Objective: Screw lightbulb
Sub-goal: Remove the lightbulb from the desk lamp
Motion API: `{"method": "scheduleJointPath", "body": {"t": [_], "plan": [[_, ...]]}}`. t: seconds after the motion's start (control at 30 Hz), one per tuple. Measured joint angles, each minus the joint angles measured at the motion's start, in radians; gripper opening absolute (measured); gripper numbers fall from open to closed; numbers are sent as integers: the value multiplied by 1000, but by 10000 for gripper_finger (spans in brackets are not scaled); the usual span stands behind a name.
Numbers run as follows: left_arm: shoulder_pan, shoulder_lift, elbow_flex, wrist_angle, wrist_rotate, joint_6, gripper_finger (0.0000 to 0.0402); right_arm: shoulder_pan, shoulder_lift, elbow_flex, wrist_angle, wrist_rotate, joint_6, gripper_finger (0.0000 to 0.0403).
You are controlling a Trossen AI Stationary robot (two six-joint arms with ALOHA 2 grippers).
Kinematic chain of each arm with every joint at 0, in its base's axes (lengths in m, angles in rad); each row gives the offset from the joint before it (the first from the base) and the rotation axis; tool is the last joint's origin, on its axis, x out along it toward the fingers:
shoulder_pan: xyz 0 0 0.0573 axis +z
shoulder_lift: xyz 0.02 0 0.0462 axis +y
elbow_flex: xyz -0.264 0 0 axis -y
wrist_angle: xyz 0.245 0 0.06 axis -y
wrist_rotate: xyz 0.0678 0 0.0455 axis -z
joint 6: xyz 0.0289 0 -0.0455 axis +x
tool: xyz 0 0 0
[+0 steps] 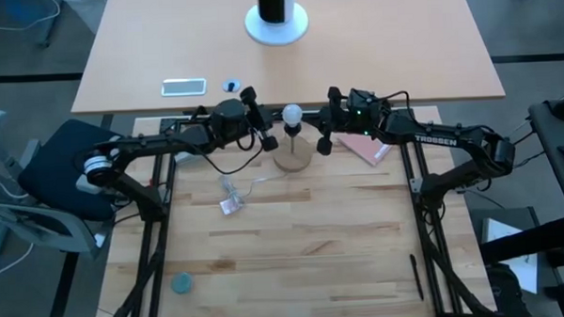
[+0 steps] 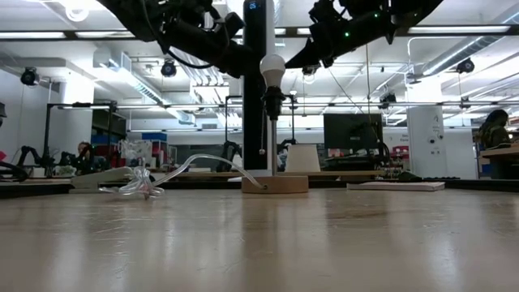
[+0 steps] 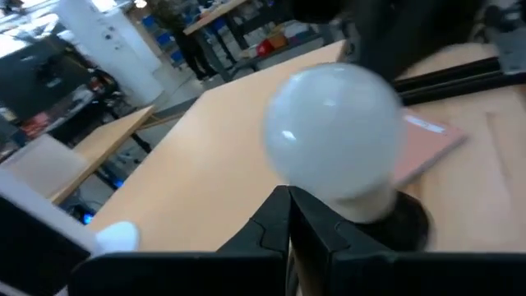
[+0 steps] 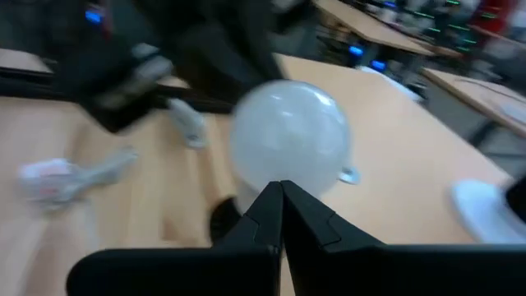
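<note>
The frosted white lightbulb (image 1: 291, 114) stands upright with its base in the black socket (image 2: 273, 101), which sits on a thin stem above the round wooden stand (image 1: 293, 158). My left gripper (image 1: 266, 131) is shut and hovers just left of the bulb. Its wrist view shows the bulb (image 3: 333, 131) close beyond the closed fingertips. My right gripper (image 1: 325, 138) is shut and hovers just right of the bulb, which also shows in its wrist view (image 4: 288, 136). In the high view the fingertips of each gripper reach up to the bulb.
A bundled clear cord (image 1: 231, 193) lies left of the stand on the near side. A pink pad (image 1: 368, 148) lies to its right. A teal disc (image 1: 181, 282) and a black pen (image 1: 417, 276) lie near the front edge. A phone (image 1: 184, 86) lies on the far table.
</note>
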Motion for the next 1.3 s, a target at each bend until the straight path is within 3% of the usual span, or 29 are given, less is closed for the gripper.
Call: {"method": "scheduleJointPath", "body": {"t": [0.13,0.27,0.53,0.7,0.87,1.3], "plan": [[-14,-26,0,-84,47,0,0,-9,-2,0,-35,21,-6,0],[-3,-56,0,-65,-44,9,0,-6,-16,0,-47,0,-11,0],[10,-20,1,18,-90,10,0,-5,-31,0,-38,-202,-7,0],[7,5,0,45,-68,12,0,-6,-28,0,-12,-199,0,0],[9,5,0,46,32,12,0,-5,-28,0,-17,-200,1,0],[4,-11,0,10,63,12,0,-7,-29,0,-25,-154,-1,0]]}}
